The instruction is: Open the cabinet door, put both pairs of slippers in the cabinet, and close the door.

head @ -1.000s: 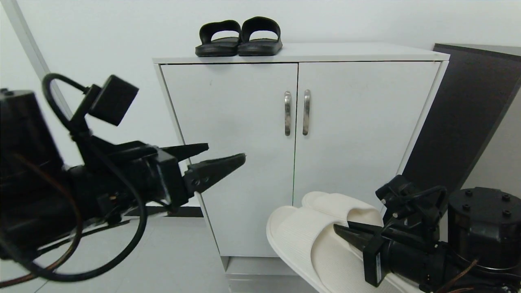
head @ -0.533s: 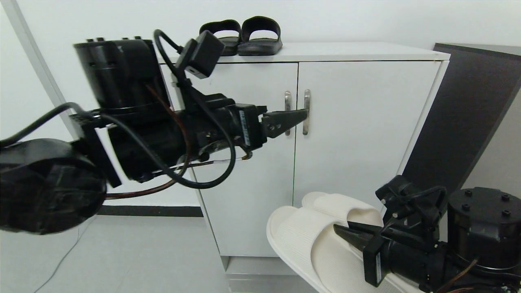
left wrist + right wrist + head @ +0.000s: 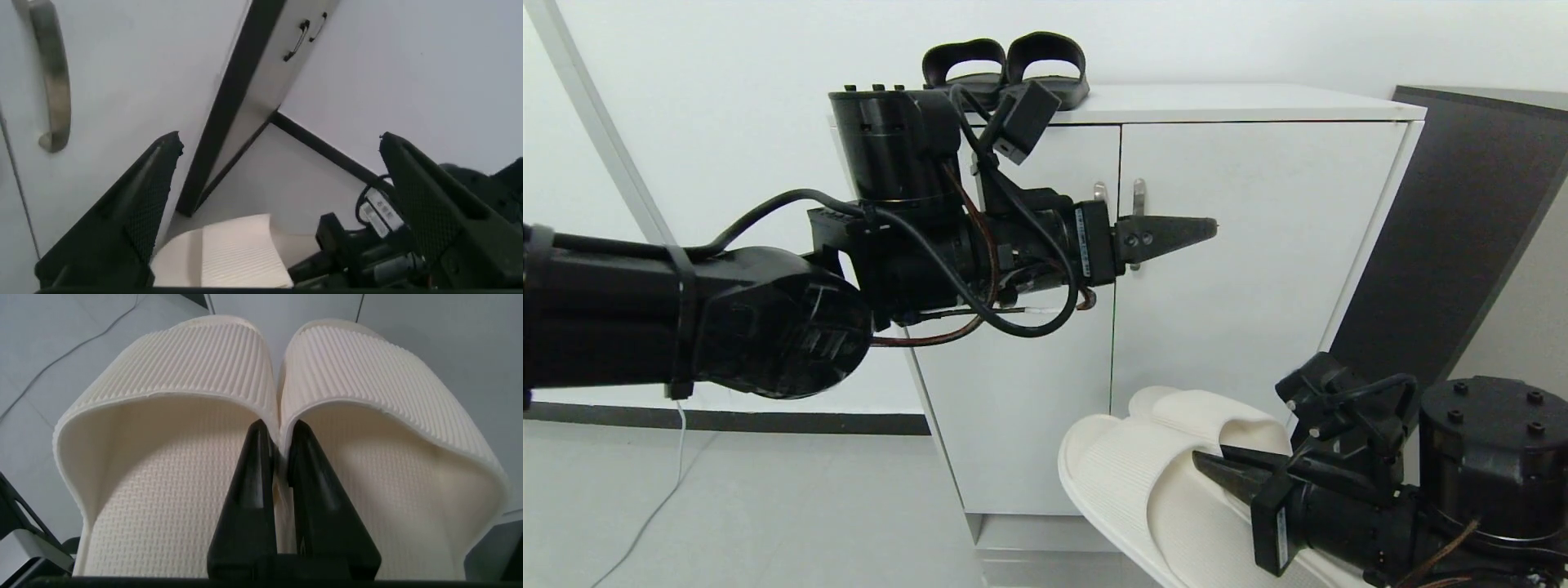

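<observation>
Well, the cream slippers point(image 3: 1135, 482), ribbed straps and pebbled footbeds, hang low before the shut white cabinet point(image 3: 1258, 269), inner walls pinched together in my right pincer point(image 3: 279, 437). Smooth black slippers point(image 3: 1045, 57) sit on its flat top. My left pincer point(image 3: 1205, 229) is level with the curved metal handles point(image 3: 1138, 196); the head camera sees one blade side-on, the wrist camera its fingers point(image 3: 122, 220) spread wide.

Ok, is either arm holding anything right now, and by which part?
The right tool is shut on the white slippers, pinching their two adjoining inner edges together, one finger inside each slipper. The left tool is open and holds nothing.
</observation>
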